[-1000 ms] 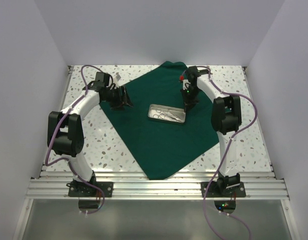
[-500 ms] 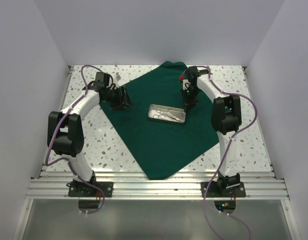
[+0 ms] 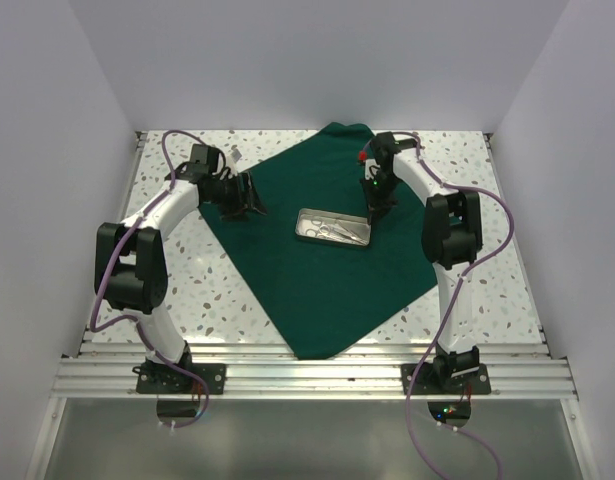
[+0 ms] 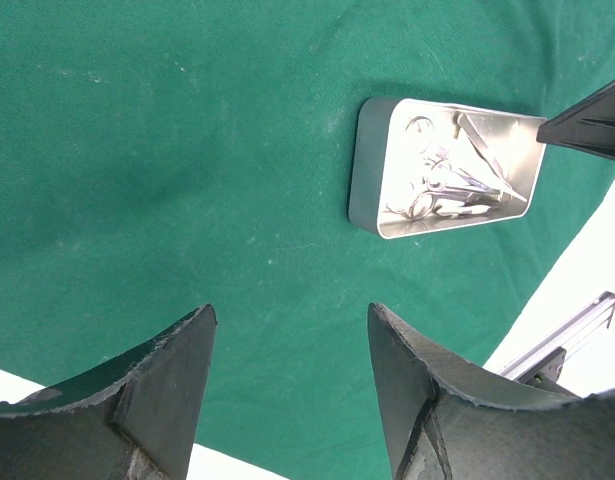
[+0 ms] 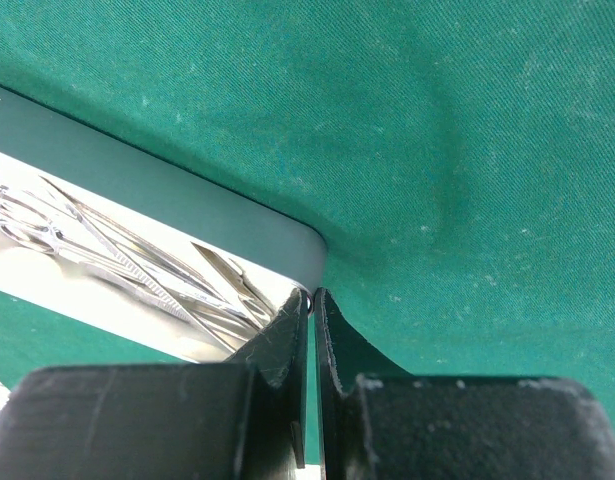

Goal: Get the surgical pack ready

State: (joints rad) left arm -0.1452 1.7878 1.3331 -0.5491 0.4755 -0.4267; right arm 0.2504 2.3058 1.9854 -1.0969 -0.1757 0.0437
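left gripper (image 4: 292, 315) spread over drape (image 4: 187, 150) edge | right gripper (image 5: 313, 293) pinching tray (image 5: 187, 205) corner rim | instrument tray between

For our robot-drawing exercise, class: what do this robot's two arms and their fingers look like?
Both the left arm and right arm have white curved links, black joint housings and loose purple cables. The fingers are dark, matte, wedge-shaped.

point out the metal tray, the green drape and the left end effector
metal tray (image 4: 368, 165), left wrist view, on its outer side wall
green drape (image 3: 317, 290), top external view, on bare cloth nearer the arm bases than the tray
left end effector (image 4: 292, 312), left wrist view, midway between its open fingertips
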